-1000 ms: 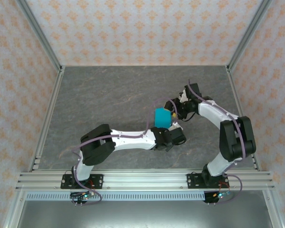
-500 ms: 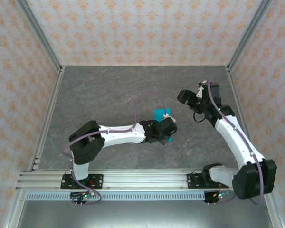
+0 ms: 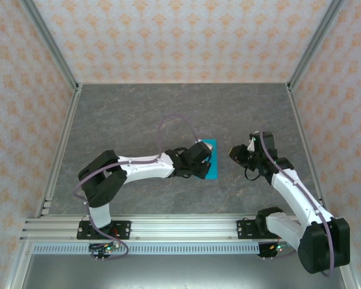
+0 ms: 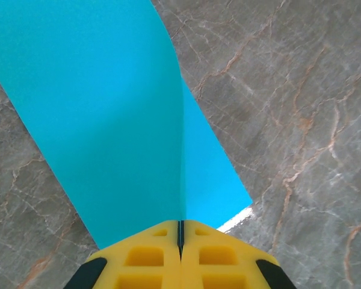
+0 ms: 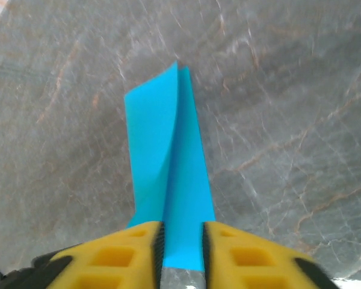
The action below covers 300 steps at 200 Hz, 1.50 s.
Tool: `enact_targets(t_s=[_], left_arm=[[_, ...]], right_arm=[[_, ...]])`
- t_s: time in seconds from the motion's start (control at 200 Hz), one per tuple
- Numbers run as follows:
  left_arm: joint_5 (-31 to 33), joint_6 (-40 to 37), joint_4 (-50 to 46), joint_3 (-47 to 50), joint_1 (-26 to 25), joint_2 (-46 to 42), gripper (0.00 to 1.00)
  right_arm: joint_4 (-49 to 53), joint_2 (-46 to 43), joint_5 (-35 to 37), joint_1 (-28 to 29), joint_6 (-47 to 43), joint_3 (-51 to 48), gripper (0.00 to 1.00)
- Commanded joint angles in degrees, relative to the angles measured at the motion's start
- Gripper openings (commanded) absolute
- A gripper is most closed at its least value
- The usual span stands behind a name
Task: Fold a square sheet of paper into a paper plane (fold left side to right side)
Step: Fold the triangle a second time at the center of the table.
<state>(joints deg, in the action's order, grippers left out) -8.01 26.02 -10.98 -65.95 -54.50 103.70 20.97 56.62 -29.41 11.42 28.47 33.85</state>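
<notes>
The square sheet of paper (image 3: 212, 165) is bright cyan and lies partly folded on the grey table, one flap raised along a centre crease. My left gripper (image 3: 198, 162) is over its left part. In the left wrist view the crease of the paper (image 4: 120, 120) runs straight into the closed seam of the left gripper (image 4: 181, 224), which is shut on it. My right gripper (image 3: 234, 150) hovers just right of the sheet, apart from it. In the right wrist view, the right gripper (image 5: 182, 227) has its jaws a narrow gap apart, and the paper (image 5: 168, 156) lies beyond them.
The grey marbled table (image 3: 138, 120) is walled by patterned panels at the back and sides. A metal rail (image 3: 180, 227) runs along the near edge, where both arm bases stand.
The right gripper has pulled back to the right and narrowed its jaws. The left gripper has moved only a little.
</notes>
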Motion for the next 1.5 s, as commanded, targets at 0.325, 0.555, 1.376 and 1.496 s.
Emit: enact_targets(t_s=[0.325,0.555,1.376,1.496], left_arm=[[-7.69,4.29,6.38,3.74,4.53,-3.02,0.0],[-7.53,5.54,4.64,4.87,5.48,-3.91,0.0],[-6.73,-2.22,-4.77,-1.96,8.42,0.33,0.0],[-6.67,-3.16,-5.91,-3.24,8.37,1.45,0.0]], right_arm=[[-15.64,10.87,-4.28,10.0,8.79,-5.01,0.0],[-13.25,20.37,-0.68,13.93,8.73,-1.12,0.0],[-4.54,28.58,1.83,14.88,4.58,2.01,0.0],[-4.38,28.56,1.77,14.87,4.36,2.01,0.0]])
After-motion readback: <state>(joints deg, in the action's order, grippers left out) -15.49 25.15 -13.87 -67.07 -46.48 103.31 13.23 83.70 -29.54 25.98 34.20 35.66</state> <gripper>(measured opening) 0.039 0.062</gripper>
